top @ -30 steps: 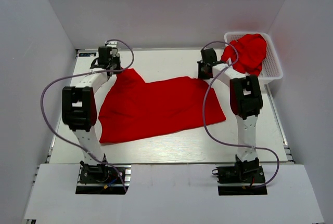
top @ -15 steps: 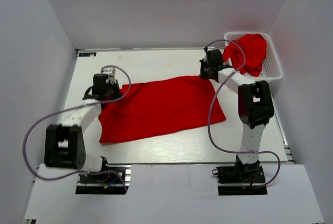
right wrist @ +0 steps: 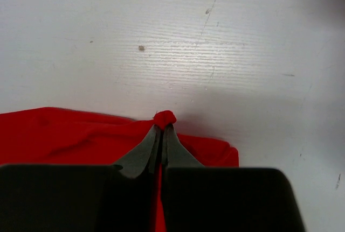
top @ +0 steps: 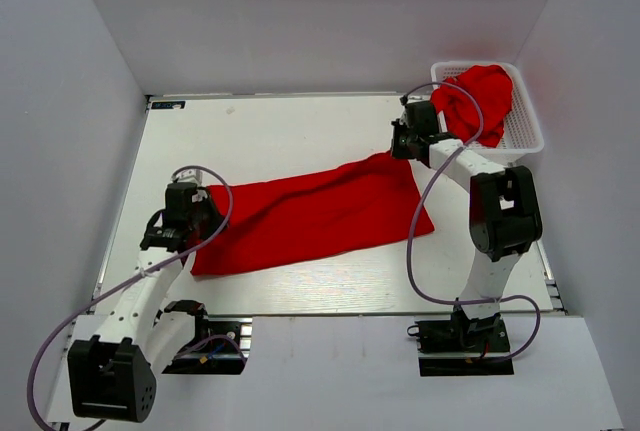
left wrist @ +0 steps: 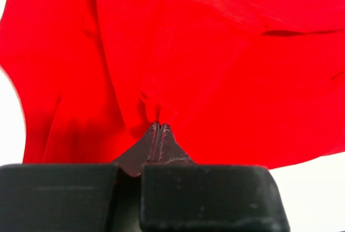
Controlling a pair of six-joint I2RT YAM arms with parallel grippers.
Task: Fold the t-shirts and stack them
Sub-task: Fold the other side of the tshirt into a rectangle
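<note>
Overhead, one t-shirt [top: 320, 216] lies as a slanted red band across the middle of the bench [top: 280, 131], held at two points. The left arm [top: 150, 281] has its jaws closed on a pinch of cloth at the band's near-left end; its wrist view shows the tips pressed together with a small pucker of fabric between them. The right arm [top: 470, 166] has its jaws closed likewise on the far-right corner, where a nub of red cloth stands up between the tips, just above bare bench. A second t-shirt [top: 480, 101] sits crumpled in the white basket [top: 527, 131] at the far right corner, untouched.

Judged from this layout, the task is at an early stage: the first fold of the first shirt is in hand but not laid down. No finished fold and no stack is visible. Completing this shirt, then folding and stacking the basket shirt, remains.
</note>
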